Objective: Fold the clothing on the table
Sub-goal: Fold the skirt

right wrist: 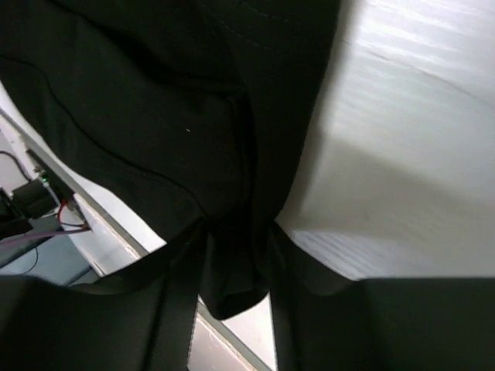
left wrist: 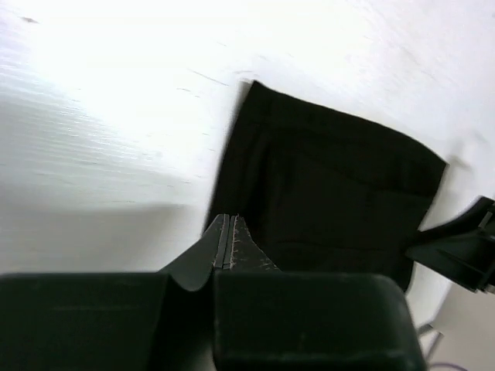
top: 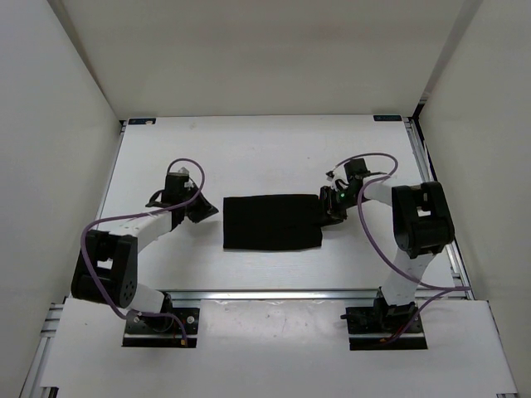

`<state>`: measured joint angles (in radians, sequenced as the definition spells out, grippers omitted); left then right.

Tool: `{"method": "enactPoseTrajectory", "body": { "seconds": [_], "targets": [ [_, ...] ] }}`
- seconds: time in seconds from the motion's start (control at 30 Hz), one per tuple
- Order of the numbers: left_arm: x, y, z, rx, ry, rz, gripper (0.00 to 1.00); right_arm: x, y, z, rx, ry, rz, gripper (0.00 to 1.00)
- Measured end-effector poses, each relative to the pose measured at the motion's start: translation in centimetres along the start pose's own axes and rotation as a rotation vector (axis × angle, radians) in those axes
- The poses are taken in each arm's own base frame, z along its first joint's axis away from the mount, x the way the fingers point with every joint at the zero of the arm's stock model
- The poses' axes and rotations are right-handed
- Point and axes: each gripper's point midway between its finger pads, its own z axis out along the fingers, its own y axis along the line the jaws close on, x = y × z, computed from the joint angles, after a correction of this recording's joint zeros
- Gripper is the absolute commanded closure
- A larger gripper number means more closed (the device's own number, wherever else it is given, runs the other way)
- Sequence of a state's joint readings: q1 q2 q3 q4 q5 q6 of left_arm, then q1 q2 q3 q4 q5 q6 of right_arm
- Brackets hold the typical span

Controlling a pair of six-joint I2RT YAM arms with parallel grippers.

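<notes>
Black garment (top: 272, 222), a folded rectangle on the worktop (top: 249, 149), looks nearly finished; left claw (left wrist: 225, 239) closed, empty; right claw (right wrist: 236, 263) straddles its edge, grip unclear.

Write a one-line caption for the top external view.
Black clothing lies as a rectangle on the white table; left gripper shut beside its left edge, right gripper at its right edge.

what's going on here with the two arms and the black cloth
Two robot arms are working on black clothing on a white table. It lies as a flat rectangle between them. The right gripper is at its right edge with fabric between its fingers; whether it is gripping is unclear. The left gripper is shut and empty, just off the left edge.
</notes>
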<state>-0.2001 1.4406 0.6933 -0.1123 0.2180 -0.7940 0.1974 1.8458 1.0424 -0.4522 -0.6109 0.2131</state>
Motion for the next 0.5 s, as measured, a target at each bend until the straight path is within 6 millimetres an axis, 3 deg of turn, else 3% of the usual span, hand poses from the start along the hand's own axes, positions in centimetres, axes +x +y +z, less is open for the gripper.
{"method": "enactPoseTrajectory", "body": {
  "seconds": [0.07, 0.13, 0.33, 0.5],
  "targets": [
    [0.0, 0.8, 0.0, -0.028, -0.005, 0.010, 1.00, 0.0, 0.4, 0.5, -0.032, -0.002, -0.003, 0.76],
    [0.4, 1.5, 0.1, -0.049, -0.004, 0.020, 1.00, 0.2, 0.7, 0.9, -0.073, -0.003, 0.002, 1.00],
    [2.9, 3.7, 0.7, -0.121, 0.033, 0.046, 1.00, 1.6, 0.3, 1.0, -0.159, -0.001, 0.084, 1.00],
    [4.8, 2.8, 1.3, -0.122, 0.055, 0.095, 1.00, 1.7, -0.7, 0.3, -0.153, -0.016, 0.114, 1.00]
  ]
}}
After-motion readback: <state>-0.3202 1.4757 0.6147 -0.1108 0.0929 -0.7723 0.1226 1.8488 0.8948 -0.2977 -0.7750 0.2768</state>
